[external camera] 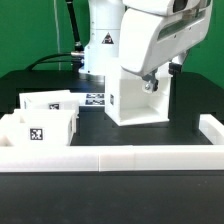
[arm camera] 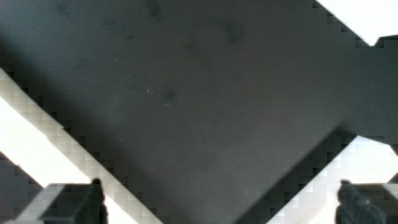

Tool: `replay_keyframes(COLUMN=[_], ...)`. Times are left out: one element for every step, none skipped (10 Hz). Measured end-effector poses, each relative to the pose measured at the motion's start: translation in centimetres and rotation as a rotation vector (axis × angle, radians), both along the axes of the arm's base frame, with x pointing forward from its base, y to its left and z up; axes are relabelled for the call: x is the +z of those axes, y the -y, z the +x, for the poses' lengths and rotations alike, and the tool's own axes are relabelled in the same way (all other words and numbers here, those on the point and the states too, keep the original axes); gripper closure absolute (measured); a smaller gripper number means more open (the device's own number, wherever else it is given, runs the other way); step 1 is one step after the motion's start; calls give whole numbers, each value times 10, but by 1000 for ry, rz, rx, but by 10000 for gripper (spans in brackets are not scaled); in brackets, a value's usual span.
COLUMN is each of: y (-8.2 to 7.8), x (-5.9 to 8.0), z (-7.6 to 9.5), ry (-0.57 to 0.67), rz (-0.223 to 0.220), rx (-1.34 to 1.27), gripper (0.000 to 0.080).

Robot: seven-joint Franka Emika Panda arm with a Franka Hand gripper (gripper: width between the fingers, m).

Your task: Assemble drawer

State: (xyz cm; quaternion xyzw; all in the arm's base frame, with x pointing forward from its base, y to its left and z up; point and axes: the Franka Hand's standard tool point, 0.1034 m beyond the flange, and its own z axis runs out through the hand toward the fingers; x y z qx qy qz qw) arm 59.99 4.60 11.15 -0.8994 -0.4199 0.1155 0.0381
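Across the middle of the exterior view, the black matte bench (external camera: 188, 108) takes up most of the room, with a low white wall (external camera: 110, 158) of blocky segments along the near edge and up the exterior view's right side. The white arm (external camera: 105, 35) stands at the far side.

The biggest drawer part is the casing (external camera: 135, 105), a smooth white plastic box with square edges, standing upright right of centre with a black-and-white tag (external camera: 112, 100) on its side. There's bare bench all round it, and more on the exterior view's right.

On the exterior view's left sit the two smaller open-topped boxes: the far tray (external camera: 45, 100), and the near tray (external camera: 40, 130) just inside the wall, well apart from the casing. A bit of the marker board (external camera: 95, 98) shows between them and the casing.

The pincer (external camera: 160, 80) hangs at the casing's top, released. In the wrist view its dark fingers (arm camera: 71, 205) stand wide apart with nothing between them, over a dark surface edged in white.
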Motion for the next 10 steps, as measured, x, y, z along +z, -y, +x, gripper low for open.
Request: replay_keyframes(y=[0, 0, 0, 0, 0, 1, 4, 3, 2, 2], x=[0, 0, 0, 0, 0, 1, 5, 10, 14, 19], z=[0, 0, 0, 0, 0, 0, -4, -15, -23, -26], ry=[0, 0, 0, 1, 1, 12, 47, 79, 96, 115], rz=[0, 0, 0, 0, 0, 4, 7, 6, 6, 7], rx=[0, 0, 0, 0, 0, -1, -7, -10, -7, -27], gripper=[150, 150, 150, 150, 150, 150, 150, 150, 150, 150])
